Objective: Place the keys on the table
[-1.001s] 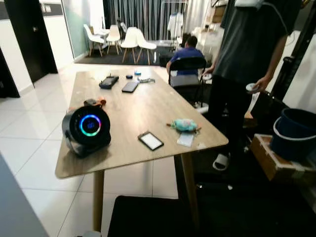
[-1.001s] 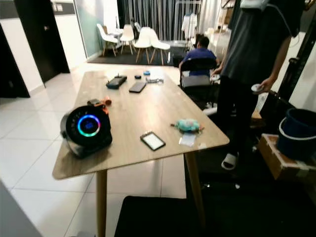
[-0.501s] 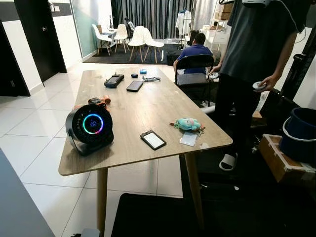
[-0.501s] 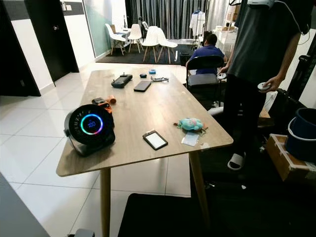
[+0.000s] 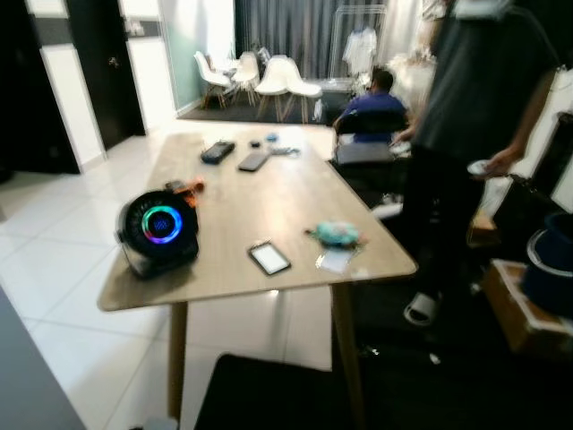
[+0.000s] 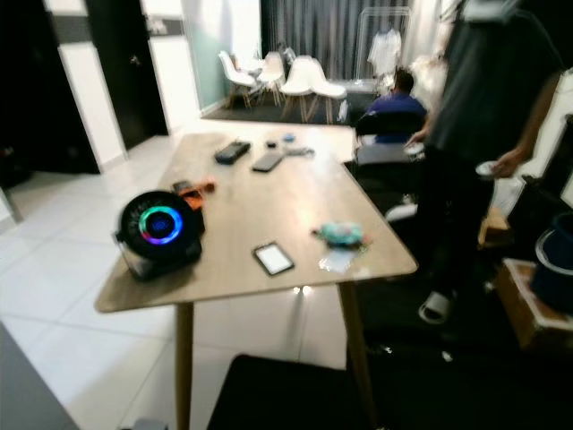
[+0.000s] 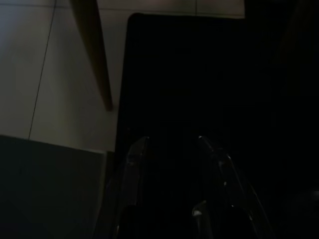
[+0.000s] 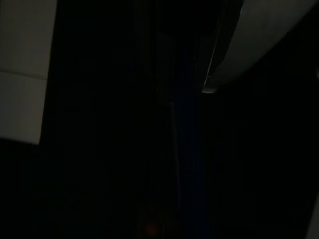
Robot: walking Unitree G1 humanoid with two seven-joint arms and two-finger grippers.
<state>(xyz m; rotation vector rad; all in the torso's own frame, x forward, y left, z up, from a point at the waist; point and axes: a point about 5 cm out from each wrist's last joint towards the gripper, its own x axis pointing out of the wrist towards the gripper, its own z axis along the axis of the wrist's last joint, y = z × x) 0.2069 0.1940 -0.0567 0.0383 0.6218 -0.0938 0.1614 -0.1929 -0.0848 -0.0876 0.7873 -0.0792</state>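
table (image 5: 269, 202) ahead, views blurred | keys: teal-tagged bunch (image 5: 336, 234) near right edge | phone (image 5: 269, 259) near front edge | left gripper (image 7: 169, 149) fingers spread over dark mat | right gripper: can't tell

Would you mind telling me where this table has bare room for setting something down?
The table is bare mid-length, between the dark phone and the teal plush toy. The near end is crowded: round speaker, smartphone, clear card.
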